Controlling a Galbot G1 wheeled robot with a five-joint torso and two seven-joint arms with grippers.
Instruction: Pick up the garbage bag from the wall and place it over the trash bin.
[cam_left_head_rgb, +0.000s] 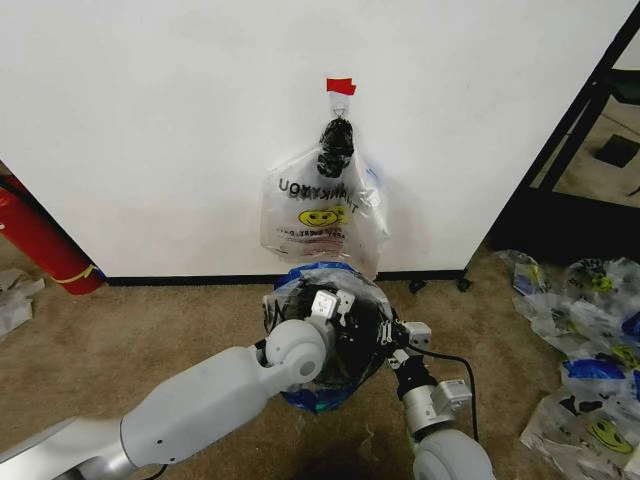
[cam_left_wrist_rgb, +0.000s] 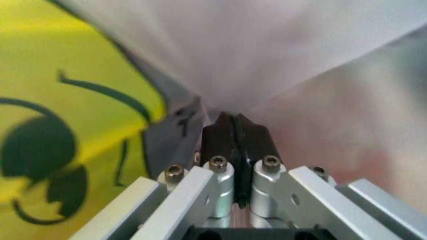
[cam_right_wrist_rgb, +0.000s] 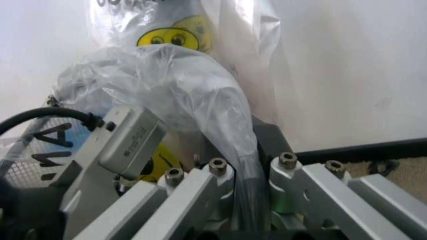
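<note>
Step in hand: fitting the bag over the bin; both arms are engaged, the pick from the wall apparently done.

Garbage bag (cam_left_head_rgb: 325, 395): clear film with blue patches, draped over the trash bin (cam_left_head_rgb: 345, 335) on the carpet (cam_left_head_rgb: 130, 335), close in front of the wall's (cam_left_head_rgb: 150, 120) black baseboard. The film is bunched and appears not fully seated around the rim; how far down it reaches cannot be told.

Left gripper (cam_left_wrist_rgb: 232, 122): fingers pressed together on a fold of the garbage bag, film fanning away from the tips. In the head view it sits over the middle of the bin, arm reaching in from the lower left, wrist bent toward the bin.

Right gripper (cam_right_wrist_rgb: 250, 150): fingers narrow, pinching a gathered strand of the same film at the bin's right side; forearm rises from the bottom edge of the head view.

Bundle of like bags (cam_left_head_rgb: 320, 205): hangs on the wall from its black knot, under the red tape strip (cam_left_head_rgb: 340, 86).

Next move, as judged: spread the two pinched edges apart and lower them evenly past the rim, without tearing the film or tipping the bin.
</note>
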